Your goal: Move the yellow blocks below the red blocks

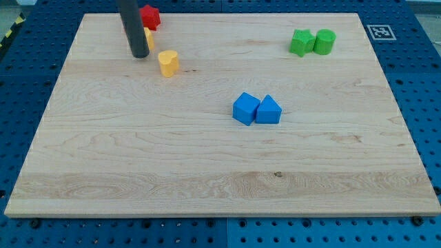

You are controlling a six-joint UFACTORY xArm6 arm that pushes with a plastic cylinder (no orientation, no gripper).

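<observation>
My tip (139,54) is at the view's top left, at the end of the dark rod. A yellow heart-shaped block (168,63) lies just to the right of the tip, a little apart from it. A second yellow block (148,37) is mostly hidden behind the rod; only its right edge shows. A red block (150,16) sits at the board's top edge, just above that yellow block and partly hidden by the rod. I cannot tell whether another red block is hidden behind the rod.
A green star-like block (301,42) and a green cylinder (324,41) touch at the top right. A blue cube (245,108) and a blue wedge-like block (269,110) touch near the middle. The wooden board (207,186) rests on a blue pegboard table.
</observation>
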